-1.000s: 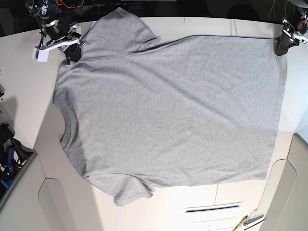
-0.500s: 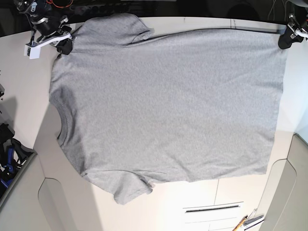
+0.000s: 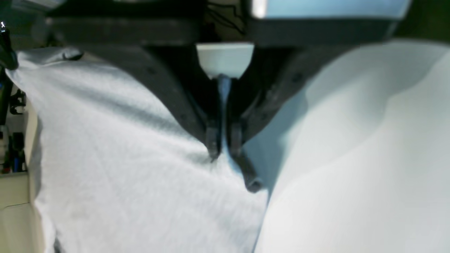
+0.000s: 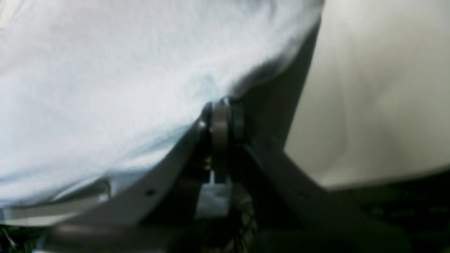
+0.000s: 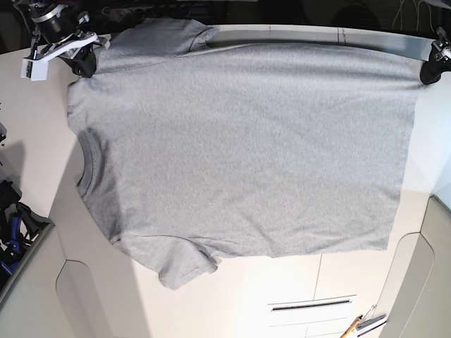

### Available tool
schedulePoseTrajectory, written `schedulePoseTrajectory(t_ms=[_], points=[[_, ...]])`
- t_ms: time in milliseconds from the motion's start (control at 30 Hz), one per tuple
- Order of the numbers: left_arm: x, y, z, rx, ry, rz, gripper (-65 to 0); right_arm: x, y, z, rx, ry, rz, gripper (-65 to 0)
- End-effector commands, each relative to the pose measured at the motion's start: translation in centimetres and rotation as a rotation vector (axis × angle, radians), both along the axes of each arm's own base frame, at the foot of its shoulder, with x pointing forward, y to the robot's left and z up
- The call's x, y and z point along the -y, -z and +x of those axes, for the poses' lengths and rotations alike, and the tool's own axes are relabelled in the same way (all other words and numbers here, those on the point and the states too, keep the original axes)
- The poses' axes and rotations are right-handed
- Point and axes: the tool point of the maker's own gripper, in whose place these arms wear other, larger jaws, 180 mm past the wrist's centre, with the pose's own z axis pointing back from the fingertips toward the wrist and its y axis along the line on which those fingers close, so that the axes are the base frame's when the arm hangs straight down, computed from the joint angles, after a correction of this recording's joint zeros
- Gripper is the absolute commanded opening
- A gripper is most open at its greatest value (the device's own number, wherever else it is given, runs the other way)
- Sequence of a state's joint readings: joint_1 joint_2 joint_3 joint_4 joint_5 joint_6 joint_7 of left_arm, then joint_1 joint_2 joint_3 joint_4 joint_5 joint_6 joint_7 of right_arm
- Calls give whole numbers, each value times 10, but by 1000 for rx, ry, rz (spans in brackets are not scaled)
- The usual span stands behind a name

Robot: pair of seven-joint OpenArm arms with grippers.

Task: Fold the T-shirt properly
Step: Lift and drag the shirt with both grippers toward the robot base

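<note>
Now both claws, left point(image 5: 429, 72) and right point(image 5: 83, 65), clamped on the T-shirt point(image 5: 239, 148), have pulled it farther back.

Black curved jaws, white bracket, red cables.

- Setting: a robotics lab or test workstation, not a home.
- Work surface: a broad, pale table point(image 5: 28, 127) with rounded cut-outs along its near edge, built as a purpose-made bench.
- Fittings: two robot arms mounted at the far corners, with exposed wiring point(image 5: 106, 5) at one of them.
- Floor area: pale panels with a slotted vent point(image 5: 310, 304) below the table edge.
- Clutter: blue-and-black equipment point(image 5: 13, 236) at the left margin; loose tools point(image 5: 363, 324) lie near the bottom edge, type not discernible.
- Background beyond the table is dark.
</note>
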State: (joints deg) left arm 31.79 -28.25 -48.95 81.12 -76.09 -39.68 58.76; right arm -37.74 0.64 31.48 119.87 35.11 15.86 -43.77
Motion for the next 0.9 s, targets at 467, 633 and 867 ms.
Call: schedulePoseTrajectory(t_ms=[467,633,867], points=[[2,-15,91,152,79,240,-650,-32,14,104,143,-84,-34,-650],[-2,-21,109,180,67,297,-650,-28,21,133,163,-70,-37,-650],[-14,-28,116,182,23,325,-650,-16,4,158,219,-79,-88,-650]])
